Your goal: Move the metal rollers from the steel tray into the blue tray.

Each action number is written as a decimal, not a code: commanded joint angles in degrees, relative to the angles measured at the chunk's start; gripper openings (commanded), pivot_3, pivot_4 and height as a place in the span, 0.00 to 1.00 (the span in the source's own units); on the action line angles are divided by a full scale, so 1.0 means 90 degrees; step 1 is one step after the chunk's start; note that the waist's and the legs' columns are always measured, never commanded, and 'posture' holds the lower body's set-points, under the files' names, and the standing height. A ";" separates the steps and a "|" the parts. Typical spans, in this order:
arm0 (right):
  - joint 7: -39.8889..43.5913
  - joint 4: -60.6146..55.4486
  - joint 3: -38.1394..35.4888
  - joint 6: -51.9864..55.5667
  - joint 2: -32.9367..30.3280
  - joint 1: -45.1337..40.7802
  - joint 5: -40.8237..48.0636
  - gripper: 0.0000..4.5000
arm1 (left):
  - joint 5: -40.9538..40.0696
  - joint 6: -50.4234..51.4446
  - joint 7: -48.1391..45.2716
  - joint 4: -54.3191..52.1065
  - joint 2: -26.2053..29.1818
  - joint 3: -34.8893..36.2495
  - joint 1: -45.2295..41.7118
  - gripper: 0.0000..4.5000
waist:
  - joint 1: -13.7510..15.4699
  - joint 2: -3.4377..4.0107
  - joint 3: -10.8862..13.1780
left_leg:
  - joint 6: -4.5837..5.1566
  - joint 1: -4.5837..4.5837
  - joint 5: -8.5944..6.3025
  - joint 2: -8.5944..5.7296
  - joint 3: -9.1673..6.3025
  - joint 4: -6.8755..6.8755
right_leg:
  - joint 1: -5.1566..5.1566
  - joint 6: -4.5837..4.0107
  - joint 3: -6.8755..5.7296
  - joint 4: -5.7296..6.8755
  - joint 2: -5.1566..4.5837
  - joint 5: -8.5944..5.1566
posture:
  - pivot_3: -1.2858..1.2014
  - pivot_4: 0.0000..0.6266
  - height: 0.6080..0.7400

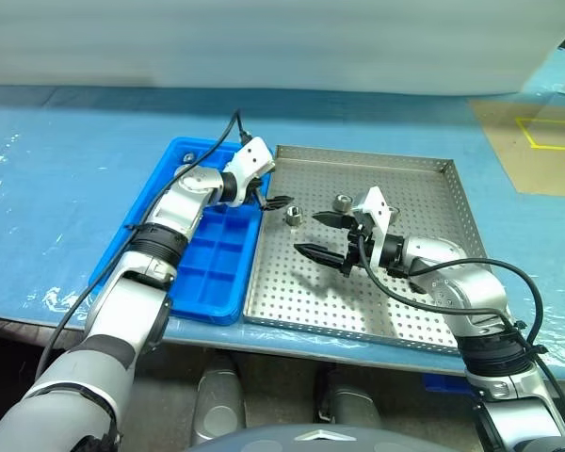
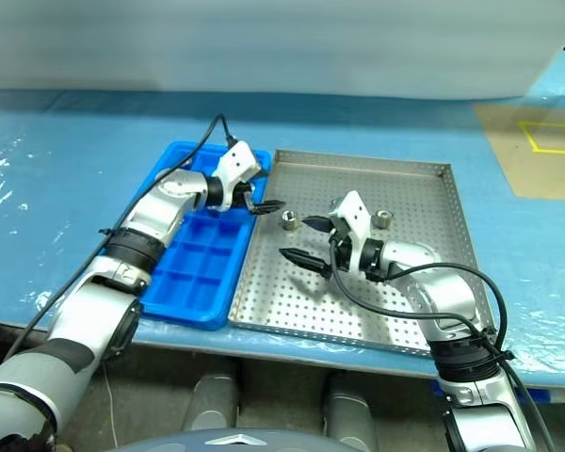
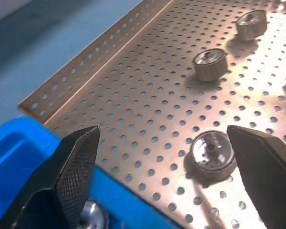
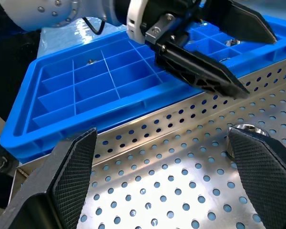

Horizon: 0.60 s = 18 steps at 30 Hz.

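Left eye view: left claw [image 1: 275,202] hangs over the seam between the blue tray [image 1: 207,282] and the steel tray [image 1: 414,311], jaws wide open, holding nothing. Right claw [image 1: 322,235] sits low over the steel tray's middle, jaws also spread and empty. Three rollers lie on the perforated floor: nearest roller [image 1: 293,217] just beside the left claw's tips, second roller [image 1: 342,201] a little further in, third roller [image 2: 383,220] near the right wrist. In the left wrist view the nearest roller [image 3: 213,153] lies ahead between the fingers [image 3: 76,162] but closer to the far one. At least one roller [image 3: 92,214] already sits in a blue compartment.

Step in hand, as judged: reach for the next pick, left arm lining up on the nearest roller. Next move calls for centring the roller between the jaws, dropping to the floor, closing, then lifting clear of the steel rim into an open compartment. Right claw looks idle; it should stay clear.
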 commanded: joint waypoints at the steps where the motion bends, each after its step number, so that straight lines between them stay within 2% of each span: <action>1: -0.0050 -0.0351 -0.0172 0.0080 -0.0051 0.0042 0.0210 1.00 | 0.0058 -0.0323 -0.0409 0.0361 -0.0032 -0.0031 -0.0375 0.99 | -0.0006 0.0000 0.0000 | 0.0000 0.0000 0.0000 0.0001 0.0000 0.0000 | 0.0000 -0.0001 0.0001 0.0000 0.0000 0.0000 | 0.53 0.24 1.00; 12: -0.0236 -0.0537 -0.0168 0.0192 -0.0056 0.0225 0.0297 1.00 | 0.0745 -0.0976 -0.1021 0.1627 -0.0352 -0.0442 -0.0923 0.99 | 0.0012 -0.0001 0.0000 | 0.0000 0.0003 0.0000 -0.0002 -0.0001 0.0005 | 0.0011 0.0000 -0.0002 0.0001 -0.0012 0.0002 | 0.52 0.24 1.00; 18: -0.0365 -0.0687 -0.0195 0.0266 -0.0038 0.0332 0.0369 1.00 | 0.1191 -0.1529 -0.0797 0.2447 -0.0624 -0.0571 -0.1261 0.99 | 0.0006 -0.0001 0.0001 | 0.0001 0.0006 0.0000 -0.0005 -0.0001 0.0007 | 0.0015 0.0003 -0.0002 0.0000 -0.0016 0.0004 | 0.51 0.24 1.00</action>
